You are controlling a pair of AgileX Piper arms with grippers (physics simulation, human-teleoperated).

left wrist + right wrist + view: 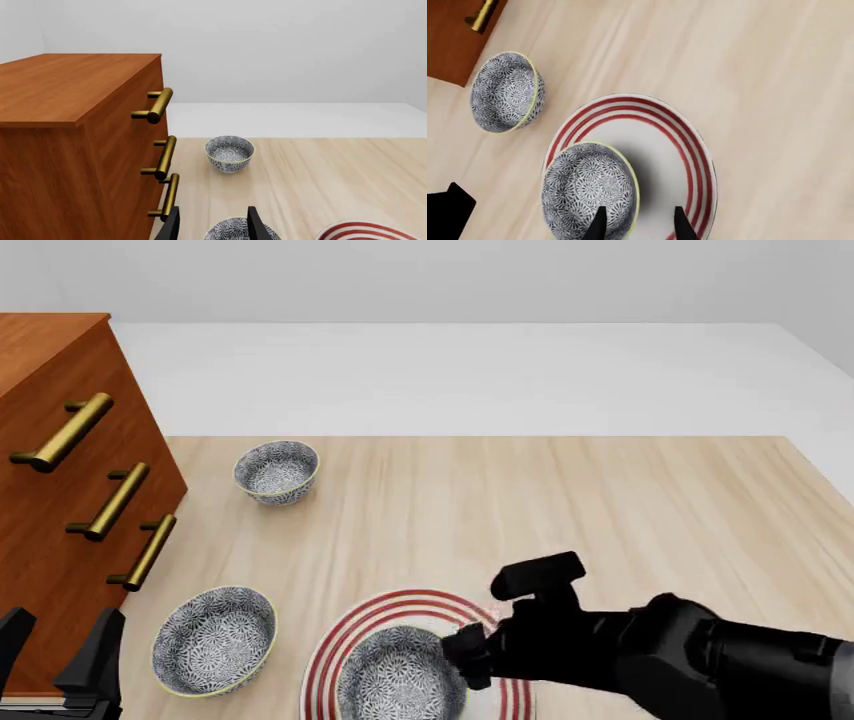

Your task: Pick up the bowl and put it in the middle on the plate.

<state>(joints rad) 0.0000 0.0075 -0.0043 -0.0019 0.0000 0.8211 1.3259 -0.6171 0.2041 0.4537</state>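
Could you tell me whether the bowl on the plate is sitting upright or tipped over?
Upright: the bowl rests on the plate with its opening facing up.

We see pale matt wood-grain table (601, 510), reddish wood cabinet (54, 480) w/ shiny brass handles (64, 433), glazed ceramic bowl (398, 677) & plate (660, 145).

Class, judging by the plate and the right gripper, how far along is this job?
Done: the bowl is over the plate, toward one side. In hand: the right gripper straddles its rim; whether it grips is unclear. Left: centre the bowl, release and withdraw.
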